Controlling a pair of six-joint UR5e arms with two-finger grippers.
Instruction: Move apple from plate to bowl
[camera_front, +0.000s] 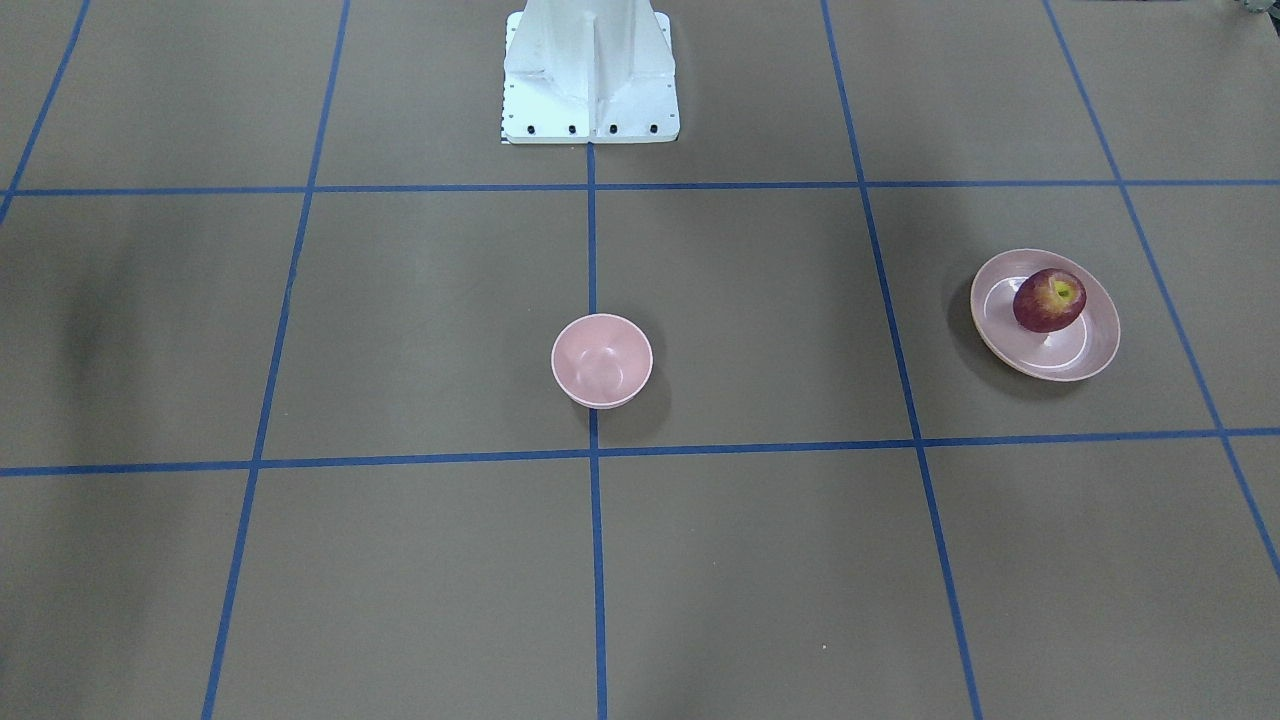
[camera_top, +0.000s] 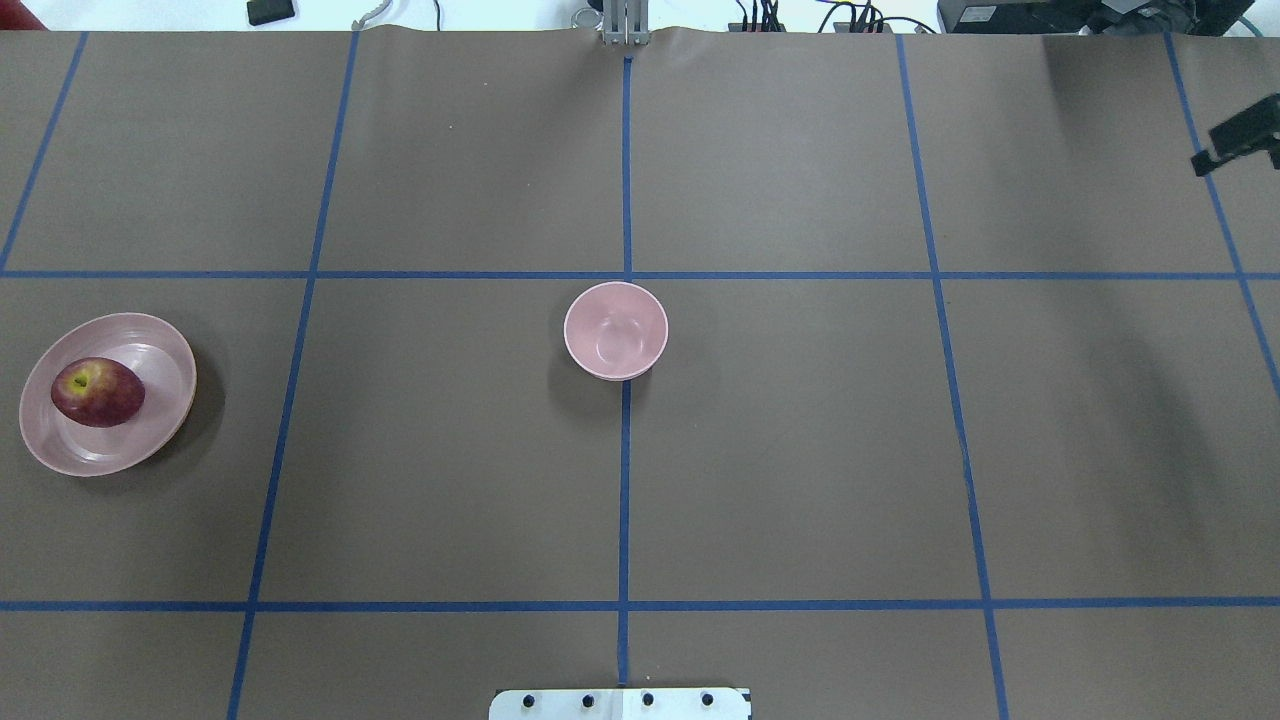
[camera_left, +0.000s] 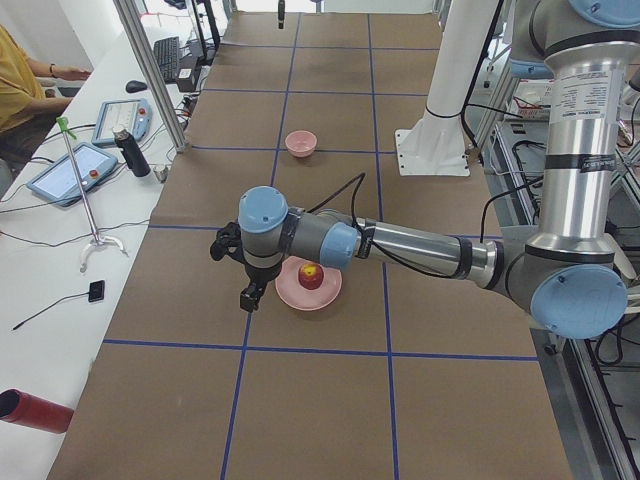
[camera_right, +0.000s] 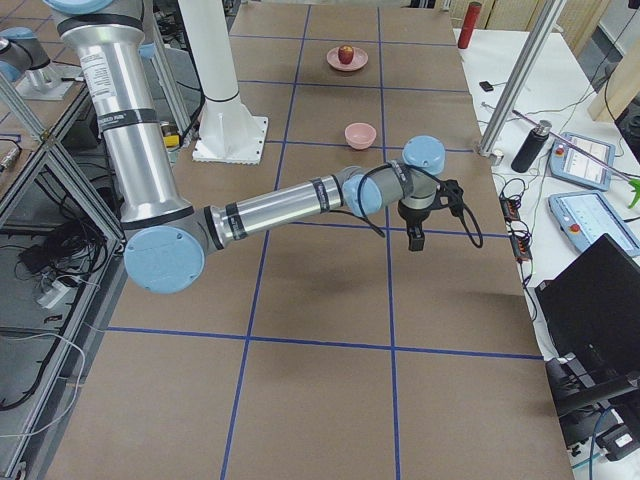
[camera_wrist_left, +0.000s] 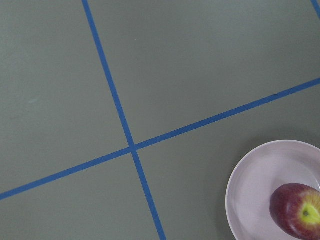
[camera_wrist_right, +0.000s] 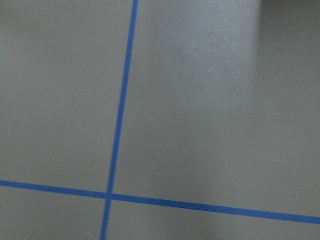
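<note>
The dark red apple (camera_front: 1048, 300) lies on the wide pink plate (camera_front: 1085, 350) on the robot's left side of the table; the pair also shows in the overhead view (camera_top: 97, 392) and the left wrist view (camera_wrist_left: 300, 215). The small deep pink bowl (camera_front: 601, 360) stands empty at the table's middle on the centre tape line (camera_top: 615, 330). My left gripper (camera_left: 250, 293) hangs above the table just beside the plate (camera_left: 295, 295), apart from the apple; I cannot tell if it is open. My right gripper (camera_right: 415, 238) hangs over bare table far from the bowl (camera_right: 360, 134); its state is unclear.
The white robot base (camera_front: 590, 70) stands behind the bowl. Blue tape lines grid the brown table. A side bench holds tablets (camera_left: 70, 170), a dark bottle (camera_left: 130, 150) and a red cylinder (camera_left: 35, 412). A person sits at the far left (camera_left: 20, 90).
</note>
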